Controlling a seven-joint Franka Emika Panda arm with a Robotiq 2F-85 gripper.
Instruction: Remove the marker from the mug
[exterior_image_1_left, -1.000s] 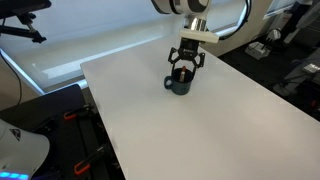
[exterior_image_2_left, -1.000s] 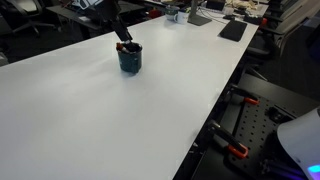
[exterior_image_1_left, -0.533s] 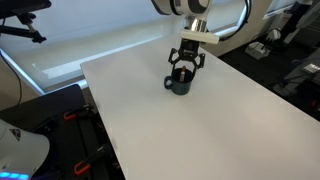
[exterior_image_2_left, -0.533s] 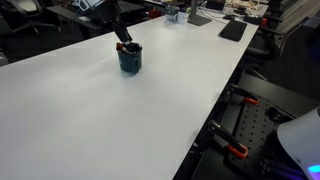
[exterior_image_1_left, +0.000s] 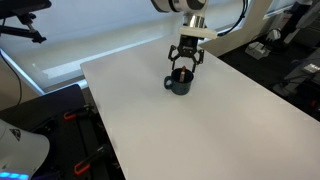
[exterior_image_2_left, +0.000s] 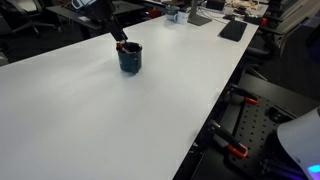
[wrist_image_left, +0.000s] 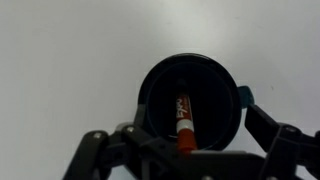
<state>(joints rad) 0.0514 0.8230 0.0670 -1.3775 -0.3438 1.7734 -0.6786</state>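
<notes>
A dark blue-black mug (exterior_image_1_left: 180, 85) (exterior_image_2_left: 130, 59) stands upright on the white table. The reddish-orange marker (wrist_image_left: 184, 112) leans inside it, with its top sticking above the rim (exterior_image_2_left: 125, 46). From the wrist view I look straight down into the mug (wrist_image_left: 152, 92), whose handle (wrist_image_left: 245, 97) points right. My gripper (exterior_image_1_left: 186, 60) (wrist_image_left: 190, 142) hovers just above the mug, open. Its fingers (wrist_image_left: 92, 148) stand wide on either side of the mug and hold nothing. In the exterior view from the side, the gripper (exterior_image_2_left: 118, 36) is visible just above the mug's rim.
The white table (exterior_image_1_left: 200, 130) (exterior_image_2_left: 110, 120) spreads wide around the mug. Black keyboards and desk clutter (exterior_image_2_left: 232, 28) lie at its far end. Chairs and equipment (exterior_image_1_left: 290, 60) stand beyond the table edges.
The gripper has shifted slightly above the mug. The mug and marker have not moved.
</notes>
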